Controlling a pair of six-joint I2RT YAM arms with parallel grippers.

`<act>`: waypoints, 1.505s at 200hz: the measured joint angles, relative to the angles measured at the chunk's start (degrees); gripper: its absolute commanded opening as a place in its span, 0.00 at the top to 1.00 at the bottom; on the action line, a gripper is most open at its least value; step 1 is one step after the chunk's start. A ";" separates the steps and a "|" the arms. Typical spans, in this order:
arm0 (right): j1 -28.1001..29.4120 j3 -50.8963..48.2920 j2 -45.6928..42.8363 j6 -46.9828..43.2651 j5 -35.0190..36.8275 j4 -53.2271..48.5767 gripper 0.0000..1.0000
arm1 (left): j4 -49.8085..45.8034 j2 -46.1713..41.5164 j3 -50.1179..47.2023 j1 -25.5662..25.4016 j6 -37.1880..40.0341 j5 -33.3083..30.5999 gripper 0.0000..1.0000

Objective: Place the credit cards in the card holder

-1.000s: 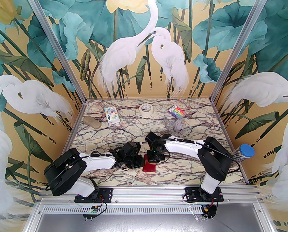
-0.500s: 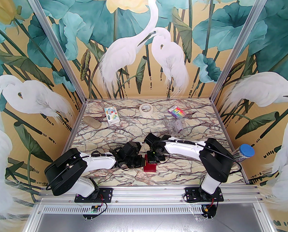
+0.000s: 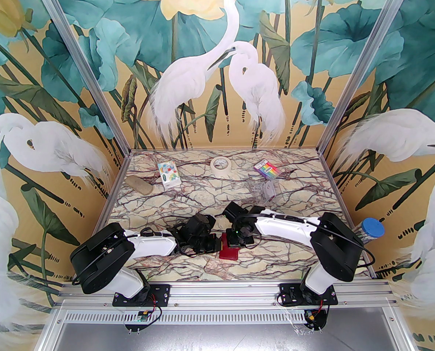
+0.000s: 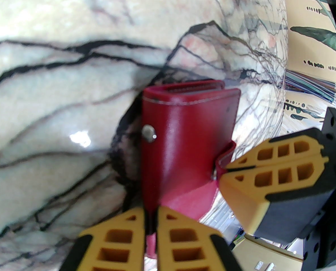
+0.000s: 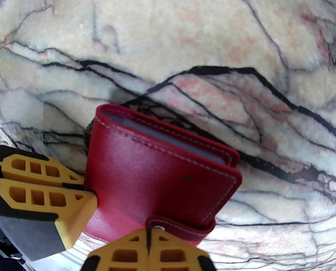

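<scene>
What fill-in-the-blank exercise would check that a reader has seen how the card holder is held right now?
1. The card holder is dark ___ in colour.
2. The right gripper is shut on its snap ___.
3. With the left gripper clamped on its edge too, the number of grippers holding it is ___.

Missing words: red; tab; two.

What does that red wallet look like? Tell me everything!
The card holder is a small dark red folding wallet, leather-like, with pale stitching, a metal snap stud and a snap tab. It is folded over, with pale grey layers showing at its open end. It is toward the near side of the marble table. The left gripper pinches one edge; the right gripper pinches the tab.
</scene>
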 measured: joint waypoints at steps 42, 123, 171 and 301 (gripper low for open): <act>-1.31 -0.98 -1.25 -0.04 -1.18 0.61 1.00 | 0.94 0.02 0.00 0.00 -0.02 0.00 0.90; -2.03 -1.36 -1.75 -0.61 -1.38 0.42 1.00 | 0.37 0.04 0.00 0.00 0.00 -0.02 0.90; -2.03 -1.36 -1.31 -0.94 -2.49 0.79 1.00 | 0.37 0.04 0.00 0.00 0.00 -0.02 0.90; -2.14 -1.36 0.68 -1.07 -4.57 2.82 1.00 | 0.37 0.07 0.00 0.00 0.00 -0.02 0.90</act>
